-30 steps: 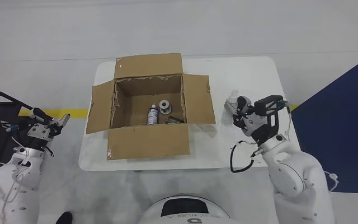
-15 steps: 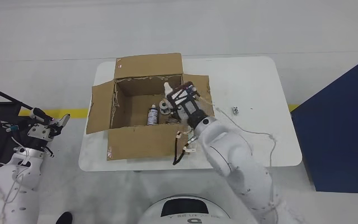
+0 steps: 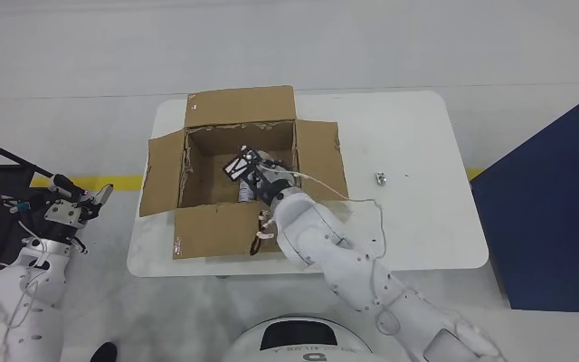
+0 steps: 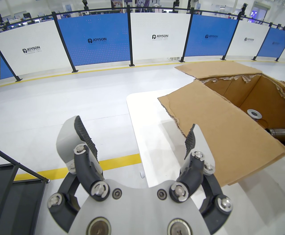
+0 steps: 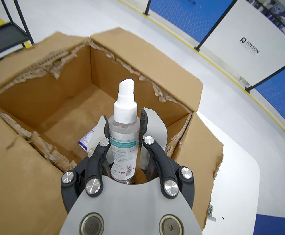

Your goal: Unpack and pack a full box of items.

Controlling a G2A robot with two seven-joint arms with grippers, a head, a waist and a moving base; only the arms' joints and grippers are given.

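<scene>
packing only partly done, seemingly: right hand clamped on the spray bottle over the open box with a roll inside, left hand gaping wide beside the tabletop, one small piece lying outside.

**Colours at the right pincer, over the box.**
Between the pincer's fingers: spray bottle, clear body, white pump head, white label with a teal band and dark print. On the pincer itself: pale grey shells, black ribbed pads, black links, silver screws. Around and below it: cardboard box, plain brown, torn edges paler and frayed. Beneath the pincer, on the box floor: small container, white with a blue-violet label. Beyond the box: white table, pale grey floor, yellow line, blue and white fence panels.
</scene>
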